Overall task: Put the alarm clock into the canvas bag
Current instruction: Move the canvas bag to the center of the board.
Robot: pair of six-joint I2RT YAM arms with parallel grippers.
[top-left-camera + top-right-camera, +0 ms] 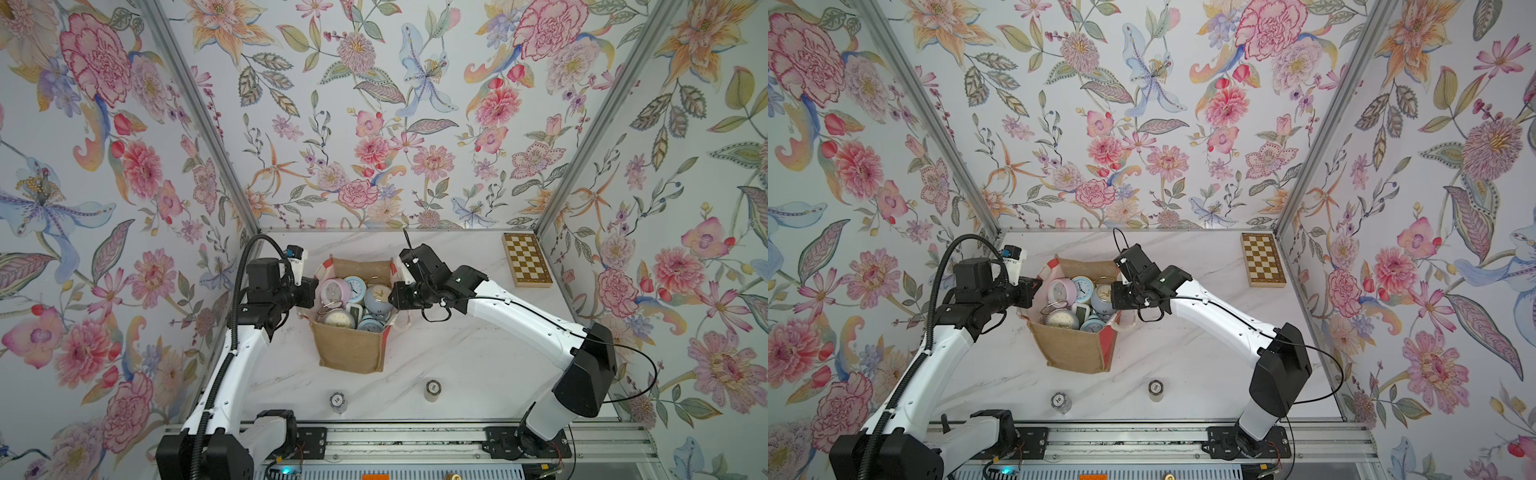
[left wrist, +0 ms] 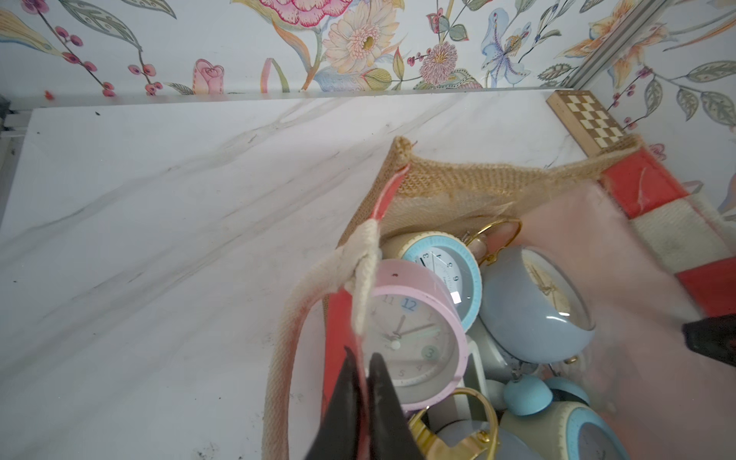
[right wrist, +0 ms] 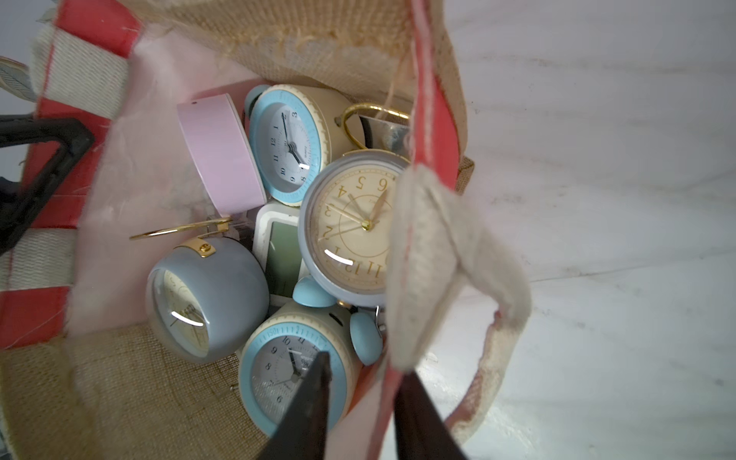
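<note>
Lab test booth: wallpapered panels [image 1: 374, 124], aluminium frame rails [image 1: 199, 116].

The tan bag [image 1: 349, 349] stands open, one striped rim pinched in my left jaws, the other between my right jaws. Clocks [image 1: 332, 289] fill it.

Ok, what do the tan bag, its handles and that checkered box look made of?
Canvas bag: coarse matte burlap-like weave, frayed fibres at the rim. Strap handle: thick off-white woven webbing, ribs visible, slightly soiled. Chessboard box: probably wood, tan frame with brown and cream squares, faint sheen; veneer or print can't be ruled out.
</note>
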